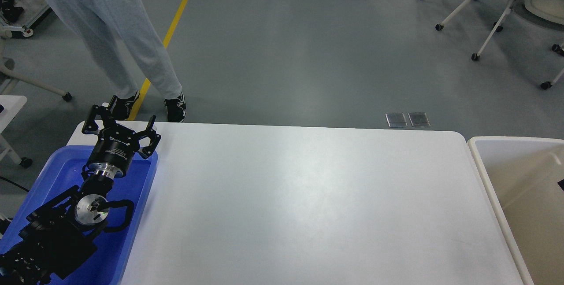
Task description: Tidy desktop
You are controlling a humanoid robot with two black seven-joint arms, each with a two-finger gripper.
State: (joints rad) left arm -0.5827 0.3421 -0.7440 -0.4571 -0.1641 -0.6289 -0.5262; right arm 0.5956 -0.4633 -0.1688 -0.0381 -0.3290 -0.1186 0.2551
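Observation:
The desktop (308, 205) is a large white tabletop with rounded corners, and nothing lies on its bare surface. My left gripper (121, 120) is open and empty, its two fingers spread apart, held above the far end of the blue tray (132, 197) at the desktop's left edge. My right gripper is out of view.
A beige bin with a white rim (493, 179) stands off the desktop's right end, with a small dark item at its right edge. A person in grey trousers (119, 34) stands just beyond the far left corner. Wheeled chairs (480, 7) stand at the far right.

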